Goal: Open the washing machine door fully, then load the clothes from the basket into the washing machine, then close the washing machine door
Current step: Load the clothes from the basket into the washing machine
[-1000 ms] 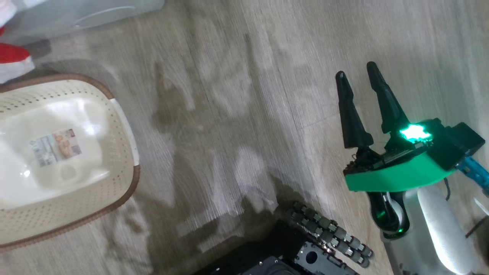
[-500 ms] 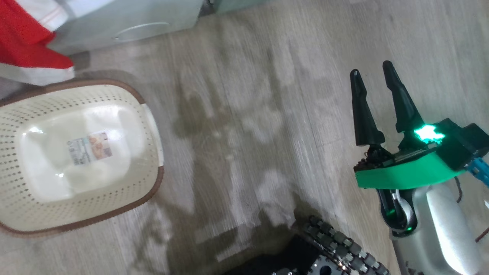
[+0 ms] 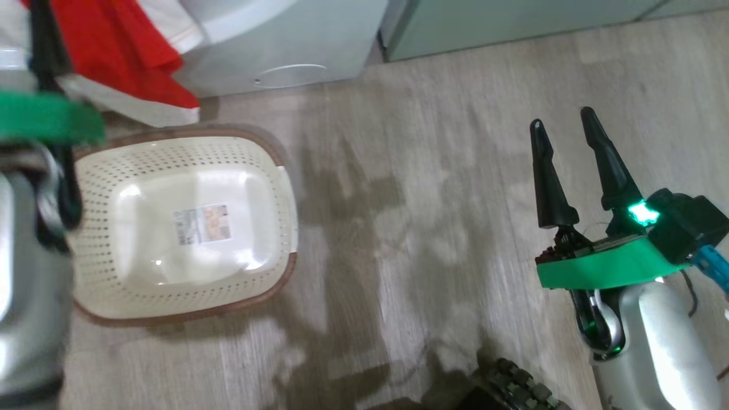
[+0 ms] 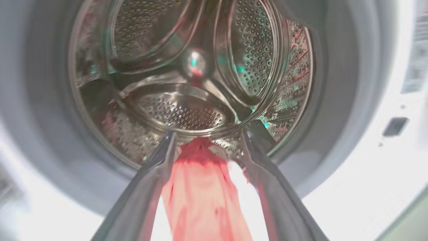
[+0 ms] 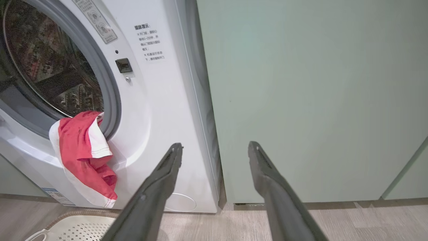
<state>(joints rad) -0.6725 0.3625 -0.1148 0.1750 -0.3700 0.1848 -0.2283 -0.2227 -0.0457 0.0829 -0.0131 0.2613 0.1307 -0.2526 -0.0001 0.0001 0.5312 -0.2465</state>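
Note:
My left gripper [image 4: 208,134] is open at the mouth of the washing machine [image 5: 157,117], pointing into its steel drum [image 4: 187,67]. A red garment with white trim [image 4: 200,187] lies between its spread fingers. In the right wrist view these clothes [image 5: 83,150] hang over the grey gasket and down the washer's front. The cream basket [image 3: 102,267] stands on the floor below them, with a paper label showing on its bare base. My right gripper [image 3: 561,119] is open and holds nothing, off to the right over the floor. The washing machine door is out of view.
Pale green cabinets [image 5: 301,100] stand right beside the washer. The floor is wood-look planks [image 3: 427,199]. My left forearm [image 3: 23,285] overlaps the basket's left side in the head view. My dark wheeled base [image 3: 512,393] shows at the bottom edge.
The head camera has swung, so basket, washer front and red garment sit further into view and my left forearm has entered. The left gripper has opened. The right gripper stays open.

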